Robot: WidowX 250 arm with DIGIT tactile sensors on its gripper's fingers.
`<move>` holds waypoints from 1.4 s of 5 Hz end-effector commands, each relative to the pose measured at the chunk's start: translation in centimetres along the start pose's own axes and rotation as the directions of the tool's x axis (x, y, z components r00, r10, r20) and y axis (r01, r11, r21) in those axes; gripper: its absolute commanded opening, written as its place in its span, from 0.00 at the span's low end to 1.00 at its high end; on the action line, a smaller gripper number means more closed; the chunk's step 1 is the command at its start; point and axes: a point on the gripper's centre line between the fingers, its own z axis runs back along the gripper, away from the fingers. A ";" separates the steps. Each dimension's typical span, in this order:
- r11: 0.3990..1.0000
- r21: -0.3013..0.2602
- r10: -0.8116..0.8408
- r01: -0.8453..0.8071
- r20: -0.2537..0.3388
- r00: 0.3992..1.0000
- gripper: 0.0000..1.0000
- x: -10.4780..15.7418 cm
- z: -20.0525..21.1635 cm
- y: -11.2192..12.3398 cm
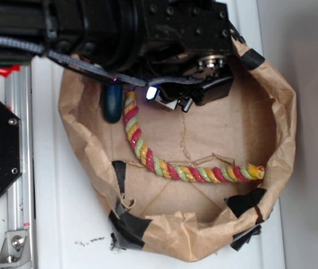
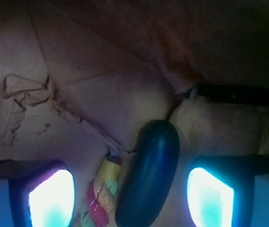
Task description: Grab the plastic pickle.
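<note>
The plastic pickle [image 1: 112, 105] is a dark teal oblong lying on the brown paper at the upper left of the paper nest, beside the top end of the rope. In the wrist view the pickle [image 2: 149, 172] lies lengthwise between my two glowing pads, nearer the right pad [image 2: 209, 196] than the left pad [image 2: 51, 198]. My gripper [image 2: 130, 201] is open, with gaps on both sides of the pickle. In the exterior view the gripper [image 1: 148, 89] hangs under the black arm, just right of the pickle.
A red-yellow-green twisted rope [image 1: 173, 165] curves across the paper, its end [image 2: 103, 189] lying between my pads beside the pickle. The crumpled brown paper wall [image 1: 282, 123] with black tape rings the area. A metal rail [image 1: 19, 168] runs at the left.
</note>
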 end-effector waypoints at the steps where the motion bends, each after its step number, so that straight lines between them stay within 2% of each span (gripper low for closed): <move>1: 0.999 -0.029 0.035 -0.034 0.017 0.999 1.00 0.6 0.5 1.7; 2: 0.996 -0.078 0.038 -0.035 0.029 0.999 1.00 1.2 -0.9 1.8; 3: 0.994 -0.108 0.029 -0.023 0.055 0.998 1.00 0.7 -0.6 1.9; 4: 0.982 -0.181 -0.034 0.055 0.118 0.992 1.00 0.2 -0.9 2.8; 6: 0.979 -0.191 -0.038 0.067 0.148 0.988 1.00 0.3 -1.3 4.1; 7: 0.973 -0.203 -0.074 0.106 0.160 0.984 1.00 0.4 -1.7 3.9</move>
